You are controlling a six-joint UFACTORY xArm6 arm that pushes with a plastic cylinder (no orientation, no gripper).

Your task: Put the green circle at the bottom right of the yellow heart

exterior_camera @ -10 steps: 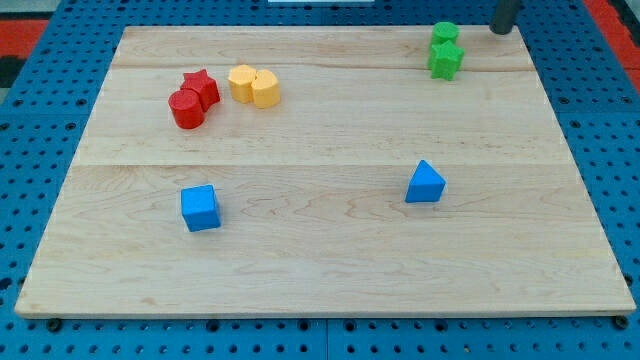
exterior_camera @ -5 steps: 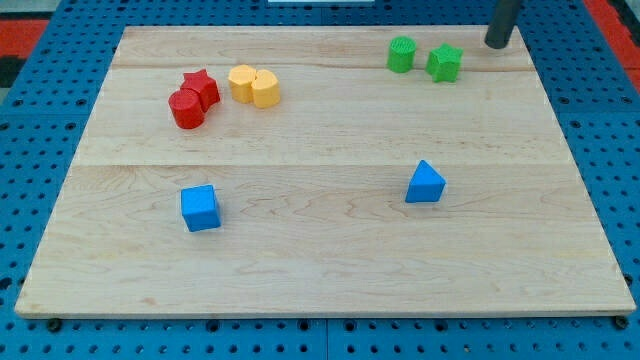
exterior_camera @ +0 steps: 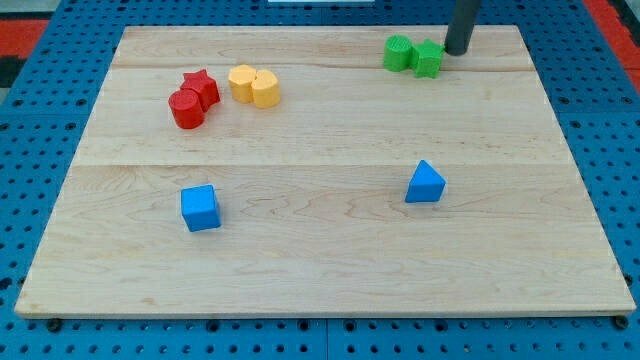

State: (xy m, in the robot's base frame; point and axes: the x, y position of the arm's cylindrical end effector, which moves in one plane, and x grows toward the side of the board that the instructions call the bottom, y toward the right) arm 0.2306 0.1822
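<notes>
The green circle (exterior_camera: 398, 52) sits near the view's top right, touching a green star (exterior_camera: 429, 58) on its right. My tip (exterior_camera: 456, 51) is just right of the green star, close against it. The yellow heart (exterior_camera: 264, 88) lies at the upper left, touching a yellow hexagon-like block (exterior_camera: 241, 81) on its left. The green circle is far to the right of the heart and a little higher in the view.
A red star (exterior_camera: 201, 86) and a red cylinder (exterior_camera: 186, 108) sit together left of the yellow blocks. A blue cube (exterior_camera: 200, 208) lies at the lower left, a blue triangular block (exterior_camera: 425, 183) at the lower right. The wooden board (exterior_camera: 320, 290) rests on a blue pegboard.
The green circle moved from above the green star to its left. My tip came left along the top edge, and the green star shifted left against the circle.
</notes>
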